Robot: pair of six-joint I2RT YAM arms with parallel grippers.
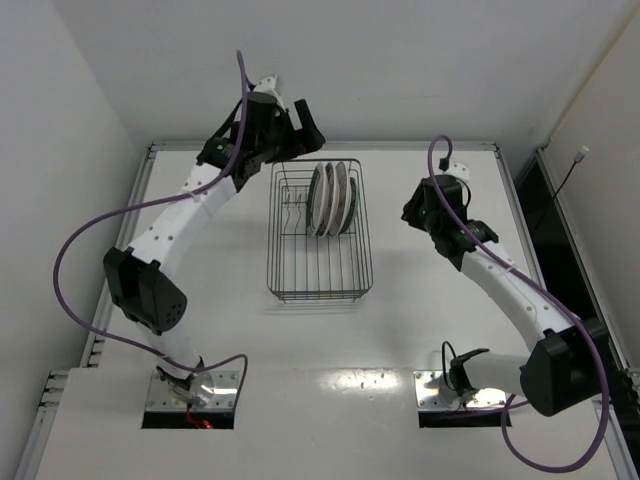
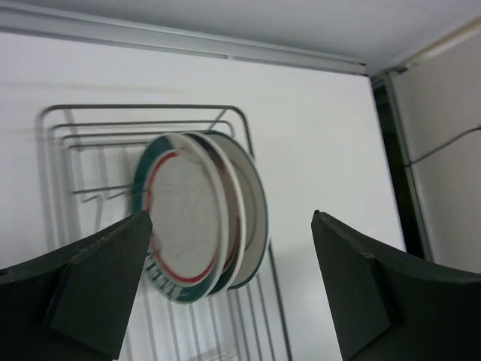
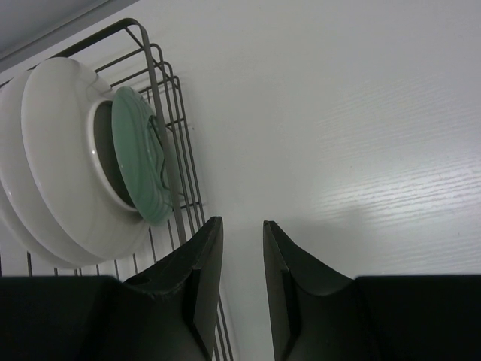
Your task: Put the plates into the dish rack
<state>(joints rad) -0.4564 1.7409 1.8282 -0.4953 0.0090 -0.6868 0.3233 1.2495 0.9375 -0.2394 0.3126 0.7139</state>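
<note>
Left edge: My left arm's elbow hangs out near the left edge of the table (image 1: 420, 330), with the side wall close beyond it. I judge there is little room to swing further that way.
Left gripper: The left gripper (image 2: 231, 222) is spread wide and empty, hovering by the far-left corner of the dish rack (image 1: 320, 294) and looking at the row of dishes.
Dish rack: It sits mid-table, its long side running away from me, its far end close to the table's back rail (image 2: 188, 43).
Plates: The plates (image 1: 332, 198) stand on edge, packed together between the prongs in the rack's far half. The front one shows green and red rings.
Count: I make out at least three rims overhead but cannot be sure of a fourth. From the right wrist I see a large white plate (image 3: 60, 150) with a small plate (image 3: 139, 165) against it.
Progress: No plate lies on the table in the overhead view, so I judge the loading done or nearly so.
Spare slots: The rack's near half is bare wire.
Right gripper: The right gripper (image 3: 240, 229) has its jaws a narrow gap apart with nothing between them, just outside the rack's right wall.
Right side: Open table lies between the rack and the right edge. I judge this the easier way to withdraw.
</note>
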